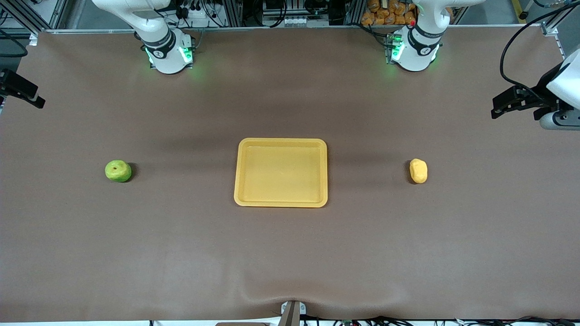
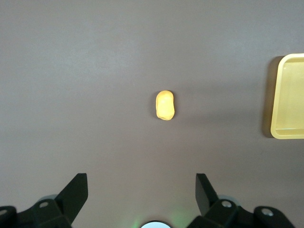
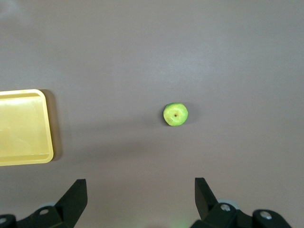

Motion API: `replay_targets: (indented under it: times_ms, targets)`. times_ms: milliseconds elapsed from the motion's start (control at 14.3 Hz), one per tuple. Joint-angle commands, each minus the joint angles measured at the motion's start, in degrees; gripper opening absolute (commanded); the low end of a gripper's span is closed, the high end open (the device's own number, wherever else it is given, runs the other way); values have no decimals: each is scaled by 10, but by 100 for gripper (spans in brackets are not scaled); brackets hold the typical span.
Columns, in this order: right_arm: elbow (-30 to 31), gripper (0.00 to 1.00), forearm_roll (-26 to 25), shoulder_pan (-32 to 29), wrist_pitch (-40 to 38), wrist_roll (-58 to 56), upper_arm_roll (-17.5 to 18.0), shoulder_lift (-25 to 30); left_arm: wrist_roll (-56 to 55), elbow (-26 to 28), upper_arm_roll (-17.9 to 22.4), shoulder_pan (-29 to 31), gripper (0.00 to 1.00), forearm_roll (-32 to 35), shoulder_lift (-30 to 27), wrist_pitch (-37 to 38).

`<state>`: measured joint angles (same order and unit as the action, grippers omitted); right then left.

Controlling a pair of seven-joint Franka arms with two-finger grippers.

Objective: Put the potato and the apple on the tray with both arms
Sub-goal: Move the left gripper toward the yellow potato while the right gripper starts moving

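The yellow-orange tray (image 1: 240, 199) lies flat and empty in the middle of the table. The green apple (image 1: 118, 171) sits beside it toward the right arm's end, stem dimple up. The yellow potato (image 1: 418, 170) sits beside the tray toward the left arm's end. My left gripper (image 2: 141, 176) is open and empty, high over bare table, well apart from the potato (image 2: 165, 105), with a tray corner (image 2: 280, 133) in its view. My right gripper (image 3: 140, 181) is open and empty, high over bare table, apart from the apple (image 3: 175, 114), with the tray (image 3: 47, 154) in view. Both grippers show in the front view.
Both arm bases (image 1: 170, 52) (image 1: 414, 50) glow green at the table edge farthest from the front camera. My dark right gripper juts in at the right arm's end, and my white and black left one (image 1: 534, 104) at the left arm's end. Brown cloth (image 1: 290, 253) covers the table.
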<state>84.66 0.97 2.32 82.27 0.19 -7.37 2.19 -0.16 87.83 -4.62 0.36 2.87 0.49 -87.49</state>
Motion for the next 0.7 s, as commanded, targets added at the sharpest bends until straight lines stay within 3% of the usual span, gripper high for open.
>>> replay_targets:
  times_ms: [0,627]
  targets:
    - [18,100,-2,11,5,0,-13,18,2,3,-3,7,100,-8,-1,-4]
    - [4,100,3,13,4,1,-20,8,5,33,-6,5,100,-8,1,-57]
